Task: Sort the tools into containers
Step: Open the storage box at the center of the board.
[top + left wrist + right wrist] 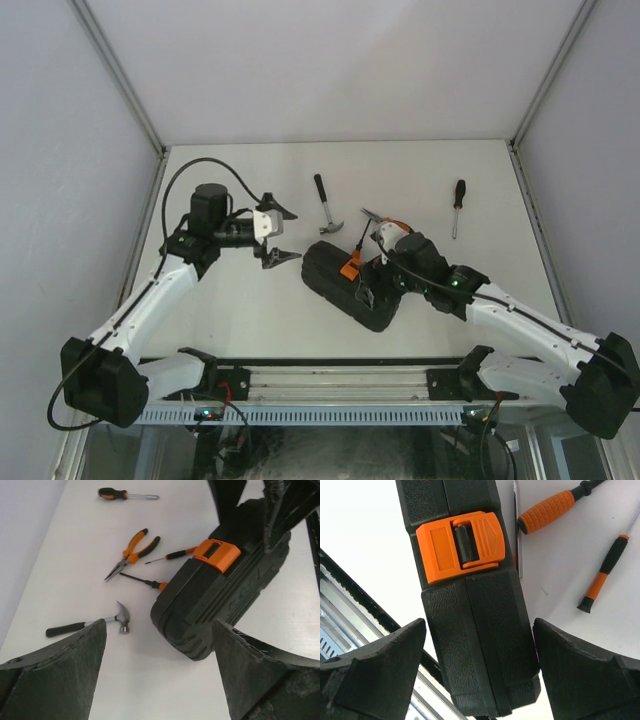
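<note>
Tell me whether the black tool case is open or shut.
Shut. The tool case has its two halves meeting along one seam, and the orange latch lies folded across it.

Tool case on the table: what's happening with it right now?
The black tool case is closed, with its orange latch fastened. The right gripper is open with a finger on each side of the case near the latch, not clamped. The left gripper hangs open and empty to the case's left. The hammer, pliers and screwdrivers lie loose on the table, none sorted yet.
</note>
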Action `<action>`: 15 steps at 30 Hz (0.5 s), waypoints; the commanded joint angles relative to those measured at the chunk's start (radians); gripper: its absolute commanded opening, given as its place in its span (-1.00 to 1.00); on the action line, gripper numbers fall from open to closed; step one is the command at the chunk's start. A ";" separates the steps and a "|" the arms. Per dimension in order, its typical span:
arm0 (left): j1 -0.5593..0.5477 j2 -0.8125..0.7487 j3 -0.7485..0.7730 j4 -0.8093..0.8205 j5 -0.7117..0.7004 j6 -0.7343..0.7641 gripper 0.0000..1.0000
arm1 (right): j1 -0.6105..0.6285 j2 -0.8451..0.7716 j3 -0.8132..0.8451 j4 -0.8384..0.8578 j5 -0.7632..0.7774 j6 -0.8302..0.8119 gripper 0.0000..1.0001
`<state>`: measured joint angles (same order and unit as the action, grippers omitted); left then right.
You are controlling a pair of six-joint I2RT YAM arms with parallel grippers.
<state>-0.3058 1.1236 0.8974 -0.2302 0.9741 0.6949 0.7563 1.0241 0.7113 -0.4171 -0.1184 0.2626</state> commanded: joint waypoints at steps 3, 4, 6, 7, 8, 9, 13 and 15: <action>-0.053 0.081 0.125 -0.330 0.043 0.293 0.79 | 0.034 0.075 0.027 0.059 -0.007 -0.064 0.64; -0.054 0.087 0.124 -0.338 0.043 0.297 0.80 | 0.048 0.087 0.032 0.058 0.016 -0.064 0.62; -0.056 0.091 0.117 -0.337 0.044 0.303 0.82 | 0.087 0.099 0.033 0.064 0.087 -0.061 0.57; -0.056 0.091 0.115 -0.337 0.047 0.308 0.83 | 0.109 0.099 0.033 0.073 0.111 -0.060 0.50; -0.056 0.093 0.113 -0.337 0.048 0.312 0.83 | 0.122 0.097 0.033 0.079 0.125 -0.059 0.45; -0.057 0.096 0.111 -0.337 0.045 0.313 0.84 | 0.128 0.094 0.033 0.085 0.103 -0.070 0.43; -0.069 0.106 0.102 -0.333 0.031 0.320 0.84 | 0.130 0.078 0.033 0.117 -0.003 -0.088 0.39; -0.077 0.107 0.092 -0.328 0.018 0.321 0.85 | 0.134 0.069 0.028 0.134 -0.029 -0.136 0.29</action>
<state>-0.3653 1.2255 0.9642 -0.5526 0.9798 0.9749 0.8806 1.1278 0.7113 -0.3798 -0.0841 0.1944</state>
